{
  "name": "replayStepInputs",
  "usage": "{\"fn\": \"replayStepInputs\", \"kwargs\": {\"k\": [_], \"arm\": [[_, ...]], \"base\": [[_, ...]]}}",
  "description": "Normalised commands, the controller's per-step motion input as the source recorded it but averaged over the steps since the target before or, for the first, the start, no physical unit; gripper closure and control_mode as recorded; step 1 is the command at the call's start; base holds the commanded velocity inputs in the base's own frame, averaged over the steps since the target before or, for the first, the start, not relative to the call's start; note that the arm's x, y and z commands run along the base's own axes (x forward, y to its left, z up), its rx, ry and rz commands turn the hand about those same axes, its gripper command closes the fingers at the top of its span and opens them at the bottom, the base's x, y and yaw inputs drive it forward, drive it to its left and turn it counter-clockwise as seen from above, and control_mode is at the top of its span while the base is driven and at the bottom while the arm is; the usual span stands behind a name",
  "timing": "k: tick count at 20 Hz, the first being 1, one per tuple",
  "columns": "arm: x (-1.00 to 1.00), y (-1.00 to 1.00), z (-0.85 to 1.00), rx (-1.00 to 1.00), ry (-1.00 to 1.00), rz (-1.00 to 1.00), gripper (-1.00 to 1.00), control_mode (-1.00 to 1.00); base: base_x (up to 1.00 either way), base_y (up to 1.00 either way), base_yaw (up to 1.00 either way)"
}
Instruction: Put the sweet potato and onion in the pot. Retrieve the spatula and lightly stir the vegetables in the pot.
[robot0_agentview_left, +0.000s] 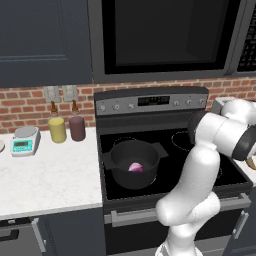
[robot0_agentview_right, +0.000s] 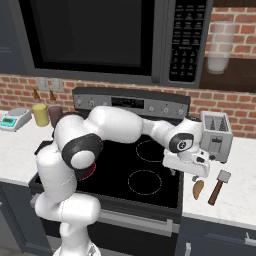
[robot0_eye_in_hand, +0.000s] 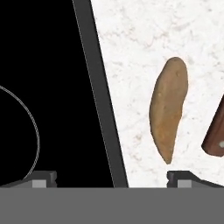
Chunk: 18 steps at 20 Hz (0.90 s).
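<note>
The claw (robot0_eye_in_hand: 111, 177) hangs spread wide and empty over the seam where the stove (robot0_agentview_right: 150, 170) meets the right-hand tabletop (robot0_agentview_right: 235, 195), one fingertip above the black glass, the other above the marble. Just past that fingertip lies the sweet potato (robot0_eye_in_hand: 168, 109), near the tabletop's front edge and close beside the stove; its long axis runs front to back, with the narrow end toward the claw. Beside it lies the spatula (robot0_agentview_right: 218, 186), dark handle toward the front edge and grey blade toward the toaster (robot0_agentview_right: 216, 136); in the hand view it is cut off by the frame. Farther off, the pot (robot0_agentview_left: 134, 162) stands on the stove's left burner, the onion (robot0_agentview_left: 135, 167) inside, partly hidden by the rim.
</note>
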Motion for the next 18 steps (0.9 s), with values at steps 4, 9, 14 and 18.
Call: {"fn": "replayStepInputs", "kwargs": {"k": [4,9,14,18], "arm": [[0.17,-0.23,-0.31,0.03,0.1,0.0,-1.0,-1.0],[0.14,-0.24,-0.25,0.04,0.07,0.0,-1.0,-1.0],[0.16,-0.25,-0.2,0.04,0.05,0.0,-1.0,-1.0],[0.2,-0.21,-0.24,0.06,0.04,0.0,-1.0,-1.0]], "base": [[0.0,0.0,0.0],[0.0,0.0,0.0],[0.0,0.0,0.0],[0.0,0.0,0.0]]}}
